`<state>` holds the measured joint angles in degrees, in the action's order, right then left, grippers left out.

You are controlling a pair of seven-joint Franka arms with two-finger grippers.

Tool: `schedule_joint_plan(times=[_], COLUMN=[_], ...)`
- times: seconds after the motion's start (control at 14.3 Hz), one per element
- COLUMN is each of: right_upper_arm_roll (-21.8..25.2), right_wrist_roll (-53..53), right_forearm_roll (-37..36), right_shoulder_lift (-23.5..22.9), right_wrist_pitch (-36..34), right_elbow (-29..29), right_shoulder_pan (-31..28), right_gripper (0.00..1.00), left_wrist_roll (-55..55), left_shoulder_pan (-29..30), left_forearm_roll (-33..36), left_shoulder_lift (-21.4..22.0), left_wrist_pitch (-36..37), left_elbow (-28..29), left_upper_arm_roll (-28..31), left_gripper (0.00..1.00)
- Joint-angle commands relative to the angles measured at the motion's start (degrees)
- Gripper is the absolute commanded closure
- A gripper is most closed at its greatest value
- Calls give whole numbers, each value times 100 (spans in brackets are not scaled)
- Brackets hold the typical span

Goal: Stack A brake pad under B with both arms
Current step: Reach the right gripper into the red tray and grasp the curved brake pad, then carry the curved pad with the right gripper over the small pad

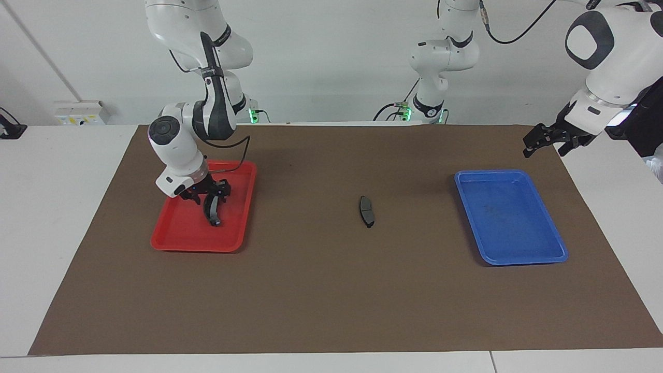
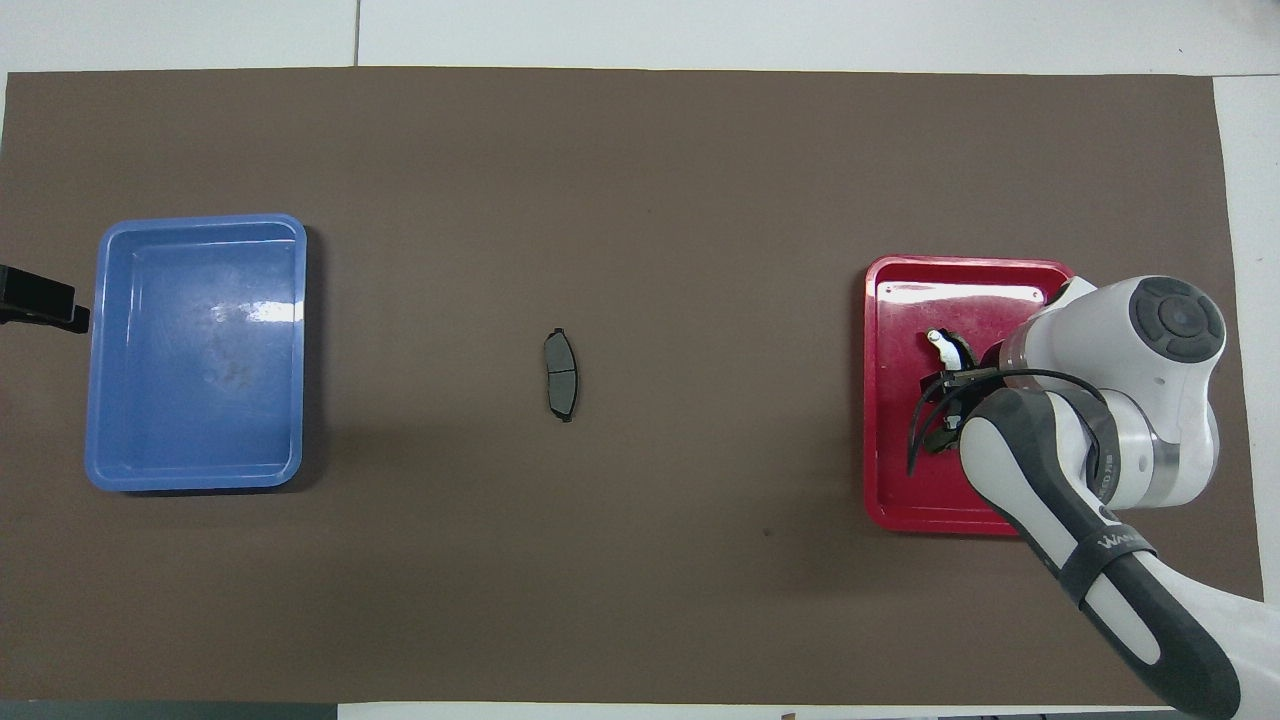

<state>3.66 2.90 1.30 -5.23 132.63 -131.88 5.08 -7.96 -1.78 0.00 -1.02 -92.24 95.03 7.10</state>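
While the left tool point(image 1: 550, 143) waits open beside the blue tray point(image 1: 538, 254), the right tool point(image 1: 210, 192) straddles B point(image 1: 213, 211) in the red tray point(image 1: 171, 241), jaws across its long axis, grip uncertain; A brake pad point(image 1: 366, 211) lies mid-desk.

Right gripper point(image 1: 210, 192) down on B point(image 1: 212, 210) in red tray point(image 1: 181, 235).
Pad A point(image 1: 366, 211) frame centre; left gripper point(image 1: 549, 141) upper right, open.
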Motion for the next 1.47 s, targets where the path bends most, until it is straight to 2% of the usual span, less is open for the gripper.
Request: schedule_joint_plan(times=[0.0, 0.21, 0.35, 0.49, 0.63, 0.7, 0.77, 0.91, 1.12, 1.26, 1.4], right_upper_arm_roll=[-32, -32, -32, -41, -41, -41, -41, -50, -58, -93, -155], right_wrist_roll=[88, 71, 79, 18, -558, -1102, -1577, -1871, -1916, -1951, -2038], right_forearm_roll=[116, 116, 116, 125, 282, 326, 344, 493, 529, 512, 529], right_shoulder_lift=[-48, -30, -48, -91, -424, -556, -679, -995, -1838, -2234, -2350], right_wrist_pitch=[106, 62, -226, -1172, -2026, -2117, -2075, -2048, -1899, -1444, -1109], right_elbow=[-31, -31, 161, 949, 2081, 2435, 2656, 3087, 3860, 4029, 4004], right_shoulder_pan=[-120, -156, -139, 167, 956, 1439, 1818, 2416, 3068, 3271, 3420], right_gripper=[44, 79, 94, 94, 94, 94, 95, 95, 95, 95, 95], left_wrist_roll=[-65, -30, -4, 5, -3, -4, -4, -4, -4, -4, -4], left_shoulder_pan=[55, 63, 63, 63, 63, 63, 63, 55, 63, 63, 55], left_forearm_roll=[79, 88, 88, 88, 97, 97, 97, 88, 97, 97, 88], left_shoulder_lift=[102, 154, 181, 207, 225, 216, 225, 216, 216, 216, 216], left_wrist_pitch=[74, 75, 136, 250, 250, 242, 215, 171, 171, 171, 171], left_elbow=[51, 42, 25, 16, 42, 42, 42, 42, 42, 42, 42], left_upper_arm_roll=[-42, -42, -42, -51, -51, -51, -59, -60, -60, -60, -60], left_gripper=[0, 0, 0, 0, 0, 0, 0, 0, 0, 0, 0])
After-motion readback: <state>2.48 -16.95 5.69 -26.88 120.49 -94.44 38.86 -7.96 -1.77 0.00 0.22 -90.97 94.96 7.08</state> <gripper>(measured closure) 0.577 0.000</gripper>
